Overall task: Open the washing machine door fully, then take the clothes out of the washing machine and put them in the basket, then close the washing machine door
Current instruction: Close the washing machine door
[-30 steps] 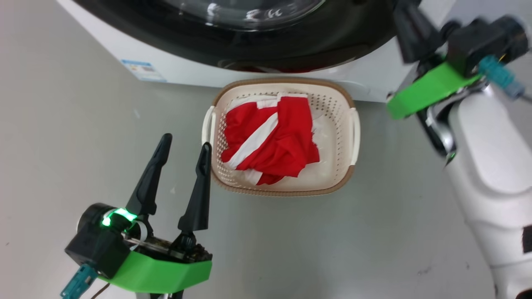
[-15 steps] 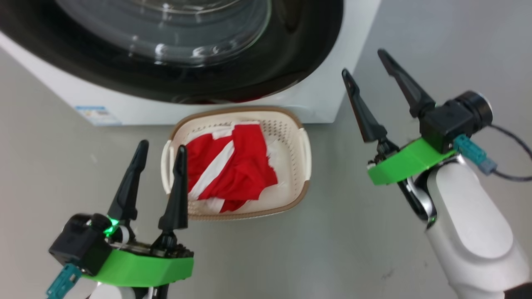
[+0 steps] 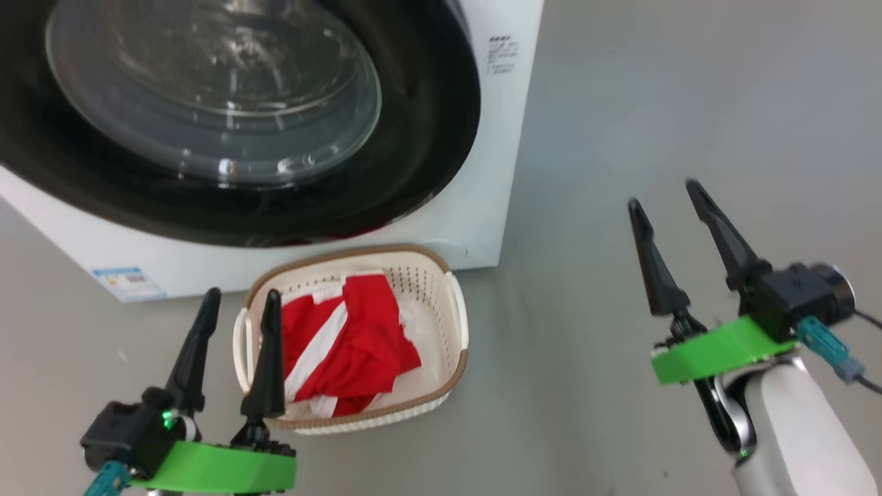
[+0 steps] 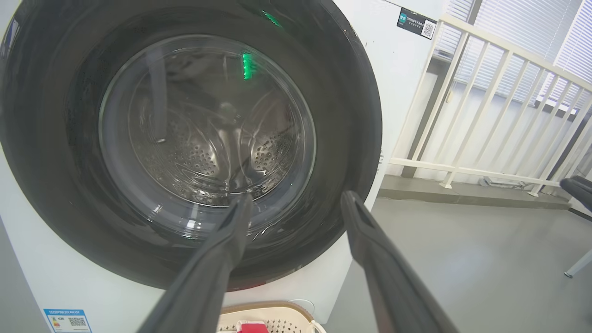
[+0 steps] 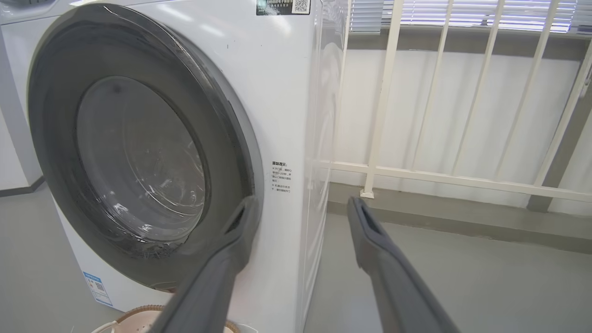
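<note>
**Clerk:** Position of the door?

**Inspector:** The washing machine door (image 3: 207,117) lies flush against the front of the washing machine (image 3: 493,172). Its wide black rim is glossy. Through the glass, the left wrist view shows the perforated steel drum (image 4: 203,157).

**Clerk:** And the load?

**Inspector:** The clothes (image 3: 344,344), red with white stripes, lie heaped in the basket (image 3: 460,324). The basket stands on the grey floor (image 3: 620,103), just in front of the machine's base, below the right part of the door.

**Clerk:** The grippers?

**Inspector:** The left gripper (image 3: 243,295) hangs at the basket's left side, fingers apart and empty. In the head view its inner finger crosses the basket's left handle; whether they touch cannot be told. The right gripper (image 3: 661,194) stands over bare floor to the right of the machine, well apart from the basket, fingers likewise spread and holding nothing.

**Clerk:** Surroundings, obstructions?

**Inspector:** A small blue label (image 3: 129,281) sits low on the machine's front, left of the basket. A white railing (image 5: 439,175) runs behind the machine on its right side, with slatted blinds (image 5: 462,14) above it. The basket stands close under the door's bottom edge.
</note>
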Motion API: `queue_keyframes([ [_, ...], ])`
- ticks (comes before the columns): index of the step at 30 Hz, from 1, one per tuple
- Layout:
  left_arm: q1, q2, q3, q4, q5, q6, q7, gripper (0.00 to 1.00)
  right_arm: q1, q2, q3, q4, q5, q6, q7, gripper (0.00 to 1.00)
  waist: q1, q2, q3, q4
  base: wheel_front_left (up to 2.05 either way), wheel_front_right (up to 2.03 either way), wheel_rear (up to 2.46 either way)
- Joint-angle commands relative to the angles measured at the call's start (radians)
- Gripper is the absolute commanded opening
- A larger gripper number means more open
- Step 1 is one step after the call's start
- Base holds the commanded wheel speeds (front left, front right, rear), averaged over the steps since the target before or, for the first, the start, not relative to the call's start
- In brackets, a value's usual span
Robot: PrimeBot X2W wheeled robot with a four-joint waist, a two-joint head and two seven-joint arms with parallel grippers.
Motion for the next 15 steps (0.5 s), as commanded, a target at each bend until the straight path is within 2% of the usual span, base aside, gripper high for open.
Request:
queue_keyframes([
  [1,0.002,0.011,0.040,-0.020,0.011,0.012,-0.005,1.00,0.014,0.007,0.008,-0.033,-0.015,-0.004,-0.002,1.00,0.0000,-0.0001,-0.049,-0.027,0.00,0.00,0.00],
  [8,0.046,0.011,0.066,-0.008,0.055,0.010,-0.005,1.00,0.133,0.011,-0.071,-0.076,-0.048,-0.004,-0.002,1.00,0.0000,-0.0001,-0.110,-0.020,0.00,0.00,0.00],
  [15,0.097,0.012,0.082,-0.011,0.104,0.000,-0.005,1.00,0.259,0.012,-0.100,-0.107,-0.068,-0.004,-0.002,1.00,0.0000,-0.0001,-0.165,0.004,0.00,0.00,0.00],
])
